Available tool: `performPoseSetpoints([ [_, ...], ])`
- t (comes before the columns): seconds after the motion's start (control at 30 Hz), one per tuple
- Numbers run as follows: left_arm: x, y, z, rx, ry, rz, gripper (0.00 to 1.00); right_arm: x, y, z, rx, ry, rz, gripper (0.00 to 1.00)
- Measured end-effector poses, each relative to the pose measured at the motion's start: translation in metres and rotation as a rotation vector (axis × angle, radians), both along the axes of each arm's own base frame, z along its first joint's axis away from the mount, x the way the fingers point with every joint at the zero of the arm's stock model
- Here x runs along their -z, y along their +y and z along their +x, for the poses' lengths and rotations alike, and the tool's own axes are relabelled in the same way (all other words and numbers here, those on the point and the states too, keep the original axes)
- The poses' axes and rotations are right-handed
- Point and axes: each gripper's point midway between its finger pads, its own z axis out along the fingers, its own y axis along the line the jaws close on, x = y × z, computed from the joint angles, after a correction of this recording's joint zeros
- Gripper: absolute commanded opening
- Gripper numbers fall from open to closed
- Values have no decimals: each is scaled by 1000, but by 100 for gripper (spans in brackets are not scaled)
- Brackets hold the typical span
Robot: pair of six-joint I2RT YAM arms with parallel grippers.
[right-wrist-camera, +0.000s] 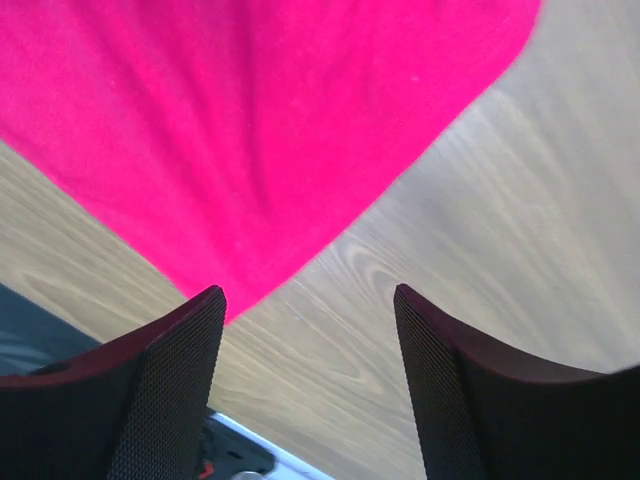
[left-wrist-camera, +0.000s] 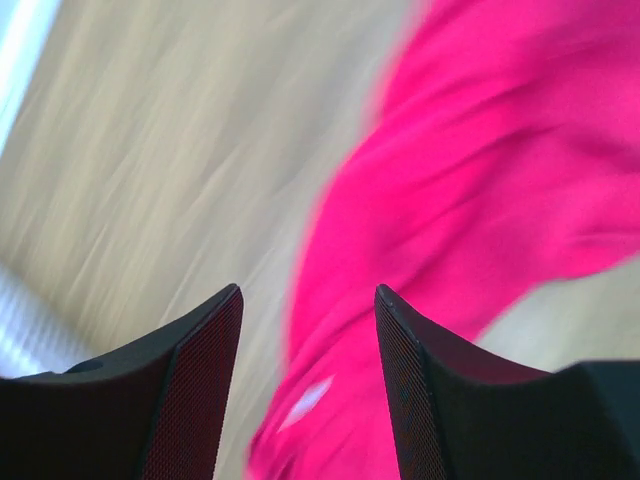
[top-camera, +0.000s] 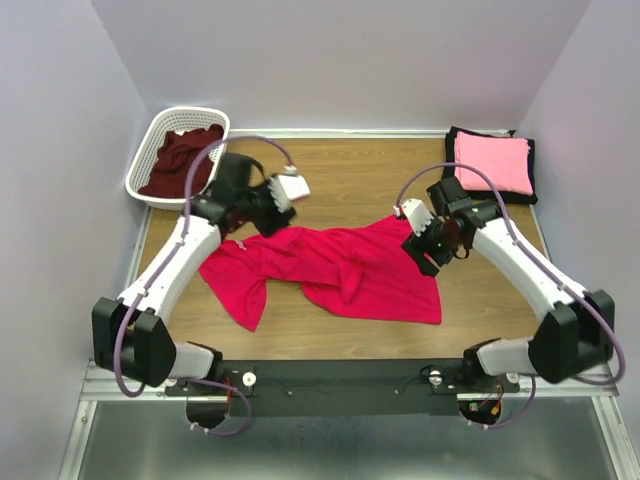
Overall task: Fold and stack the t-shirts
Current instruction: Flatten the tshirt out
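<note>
The crimson-red t-shirt (top-camera: 330, 270) lies unfolded and rumpled across the middle of the wooden table (top-camera: 340, 175). Its body is bunched into ridges, with one part trailing toward the near left and a broader flap reaching the near right.

The left gripper (top-camera: 263, 218) hangs over the shirt's far left edge. In the left wrist view its jaws stand well apart with nothing between them. The two dark meshed fingers (left-wrist-camera: 190, 390) frame the red cloth (left-wrist-camera: 480, 170) and a strip of bare wood below. That picture is blurred, so I cannot tell whether the tips touch the fabric. A small pale patch (left-wrist-camera: 305, 400) shows on the cloth between the fingers.

The right gripper (top-camera: 426, 250) is at the shirt's far right end. Its jaws are also spread wide and hold nothing. The right wrist view shows its fingers (right-wrist-camera: 170, 390) above the table (right-wrist-camera: 480, 250), with a curved edge of the shirt (right-wrist-camera: 250, 130) reaching close to the left finger. It is unclear whether they touch.

At the far right corner a folded light pink t-shirt (top-camera: 492, 162) lies on top of a black t-shirt (top-camera: 450, 140), whose edge shows around it. At the far left a white lattice basket (top-camera: 150, 150) holds a crumpled dark maroon t-shirt (top-camera: 185, 160), partly hidden by the left arm.
</note>
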Motion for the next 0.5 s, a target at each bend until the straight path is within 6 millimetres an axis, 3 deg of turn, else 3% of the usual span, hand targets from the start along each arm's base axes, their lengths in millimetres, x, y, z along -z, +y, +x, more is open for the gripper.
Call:
performPoseSetpoints([
  [0.07, 9, -52, -30, 160, 3, -13, 63, 10, -1, 6, 43, 55, 23, 72],
  [0.13, 36, -79, -53, 247, 47, 12, 65, 27, 2, 4, 55, 139, 29, 68],
  [0.17, 46, -83, -59, 263, 68, 25, 65, 32, 4, 2, 57, 163, 31, 67],
  [0.23, 83, -89, -79, 297, 146, 90, 67, 43, 6, 0, 62, 213, 27, 67],
  [0.33, 114, -89, -94, 313, 180, 173, 67, 58, 4, -6, 65, 269, 9, 66],
  [0.5, 126, -104, -109, 367, 130, 239, 67, 85, -4, -23, 72, 367, -39, 66],
])
